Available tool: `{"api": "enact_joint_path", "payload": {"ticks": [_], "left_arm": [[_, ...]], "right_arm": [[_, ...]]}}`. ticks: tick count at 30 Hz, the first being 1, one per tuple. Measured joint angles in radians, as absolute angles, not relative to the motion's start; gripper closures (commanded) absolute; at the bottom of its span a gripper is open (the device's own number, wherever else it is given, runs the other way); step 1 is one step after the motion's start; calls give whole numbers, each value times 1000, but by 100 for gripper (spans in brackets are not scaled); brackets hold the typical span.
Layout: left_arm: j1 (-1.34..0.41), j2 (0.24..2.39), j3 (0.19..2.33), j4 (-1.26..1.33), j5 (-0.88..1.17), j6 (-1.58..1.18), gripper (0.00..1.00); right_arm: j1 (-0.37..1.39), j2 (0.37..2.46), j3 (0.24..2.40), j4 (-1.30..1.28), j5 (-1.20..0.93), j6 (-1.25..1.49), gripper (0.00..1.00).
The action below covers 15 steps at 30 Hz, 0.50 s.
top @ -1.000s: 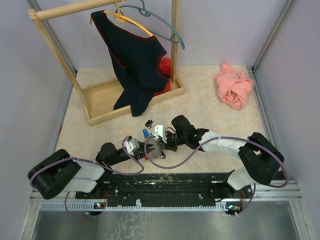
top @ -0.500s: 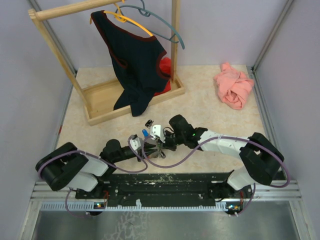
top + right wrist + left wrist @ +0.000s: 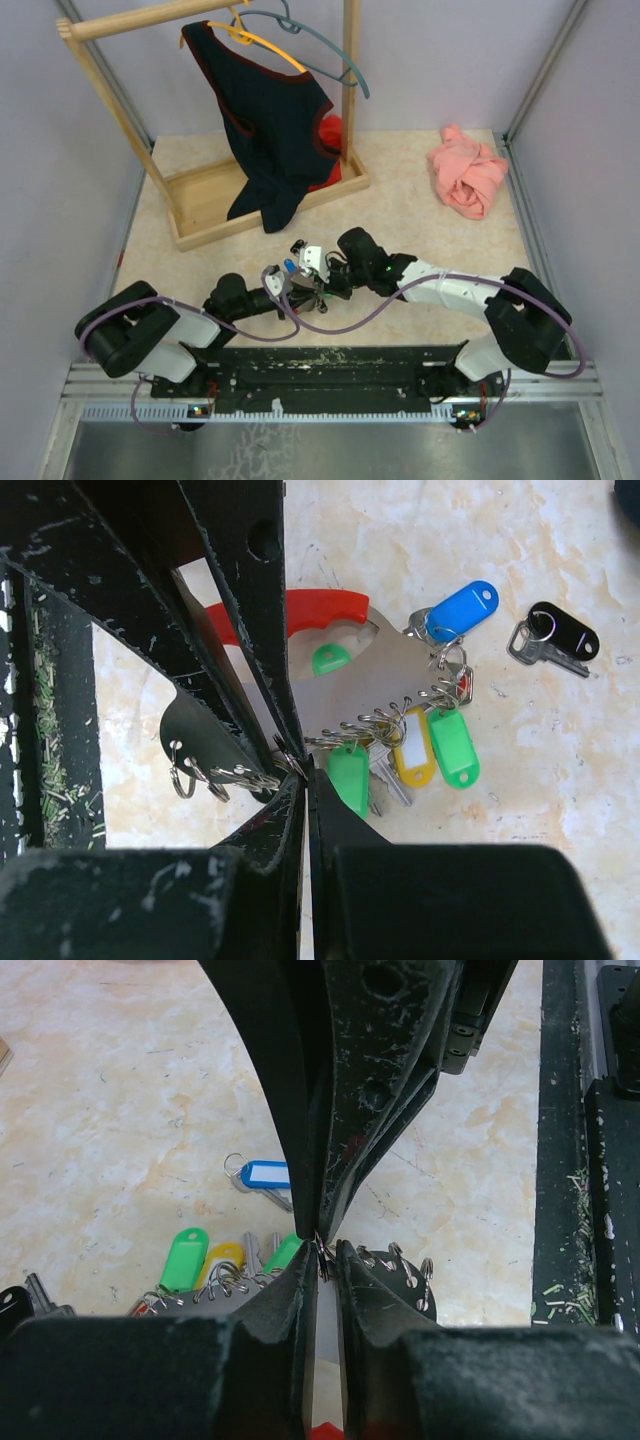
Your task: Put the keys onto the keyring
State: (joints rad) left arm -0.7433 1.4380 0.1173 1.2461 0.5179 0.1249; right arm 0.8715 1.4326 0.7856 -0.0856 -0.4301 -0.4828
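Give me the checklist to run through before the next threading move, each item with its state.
1. Left tool clamped on the ring plate: not ok, its tips are at an edge ring.
2. Right tool shut, tips at an edge ring of the plate: ok.
3. That ring actually pinched between the tips: cannot tell.
4. Green-tagged key and yellow-tagged key hanging from the plate's rings: ok.
5. Blue-tagged key on a ring: cannot tell.
6. Black-tagged key on the plate: not ok, it lies apart from the bunch.
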Motion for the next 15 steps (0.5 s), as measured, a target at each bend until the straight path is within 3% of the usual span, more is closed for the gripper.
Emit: {"api": "enact_joint_path", "payload": {"ticks": [15], "left_arm": [[-743, 1438, 120, 1234, 516, 128, 93]], "right_arm": [[880, 1415, 788, -107, -407, -477, 100]]}}
